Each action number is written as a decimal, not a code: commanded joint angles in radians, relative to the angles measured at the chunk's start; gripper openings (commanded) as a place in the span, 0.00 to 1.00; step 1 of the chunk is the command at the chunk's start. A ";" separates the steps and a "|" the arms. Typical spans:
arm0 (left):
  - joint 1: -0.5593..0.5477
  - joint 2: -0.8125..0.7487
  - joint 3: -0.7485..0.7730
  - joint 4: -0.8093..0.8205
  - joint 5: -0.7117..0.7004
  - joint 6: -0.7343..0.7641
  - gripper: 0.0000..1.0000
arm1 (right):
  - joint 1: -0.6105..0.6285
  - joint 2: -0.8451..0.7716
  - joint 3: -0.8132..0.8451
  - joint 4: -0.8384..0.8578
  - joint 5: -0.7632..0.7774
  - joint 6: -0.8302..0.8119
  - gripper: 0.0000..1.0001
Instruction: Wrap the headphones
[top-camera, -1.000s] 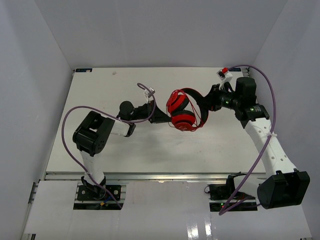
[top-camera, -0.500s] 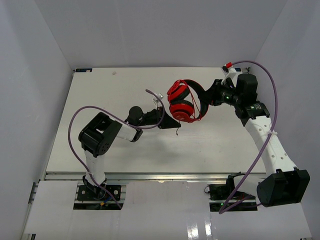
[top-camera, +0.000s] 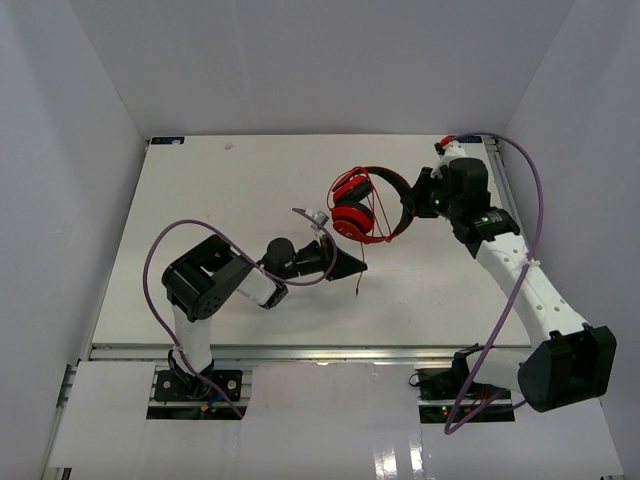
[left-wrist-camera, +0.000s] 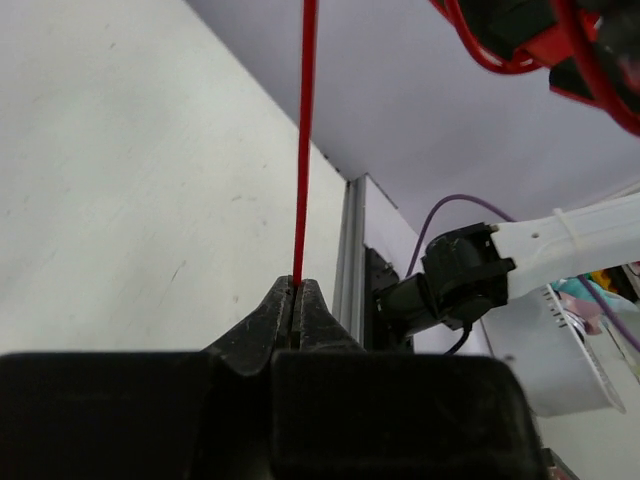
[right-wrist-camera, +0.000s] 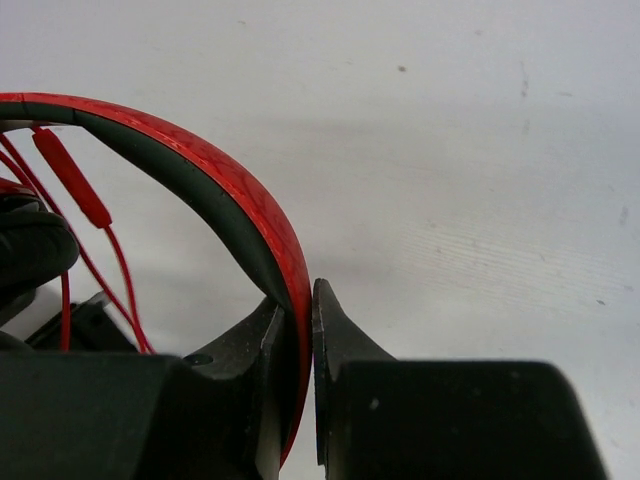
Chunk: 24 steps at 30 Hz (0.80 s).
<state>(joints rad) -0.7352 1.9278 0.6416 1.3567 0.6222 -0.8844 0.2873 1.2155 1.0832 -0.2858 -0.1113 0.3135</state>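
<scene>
headphones (top-camera: 352, 221) in right pincer (right-wrist-camera: 302, 292)

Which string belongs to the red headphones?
Over the white table, the right gripper holds up red over-ear headphones. A thin red cord runs straight from them down into the shut left gripper. Unlike the thick purple robot cables, it is thin and red.
</scene>
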 joint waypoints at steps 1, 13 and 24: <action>-0.028 -0.011 -0.114 0.444 -0.178 0.036 0.00 | 0.045 0.057 -0.047 0.147 0.335 0.076 0.08; -0.066 0.096 -0.154 0.442 -0.354 -0.052 0.00 | 0.121 0.312 -0.091 0.386 0.507 0.081 0.08; -0.067 0.088 -0.081 0.286 -0.414 -0.044 0.02 | 0.192 0.538 0.003 0.452 0.590 0.085 0.08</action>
<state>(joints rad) -0.7891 2.0296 0.5205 1.3349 0.2144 -0.9333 0.4613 1.7385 0.9902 -0.0081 0.3855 0.3457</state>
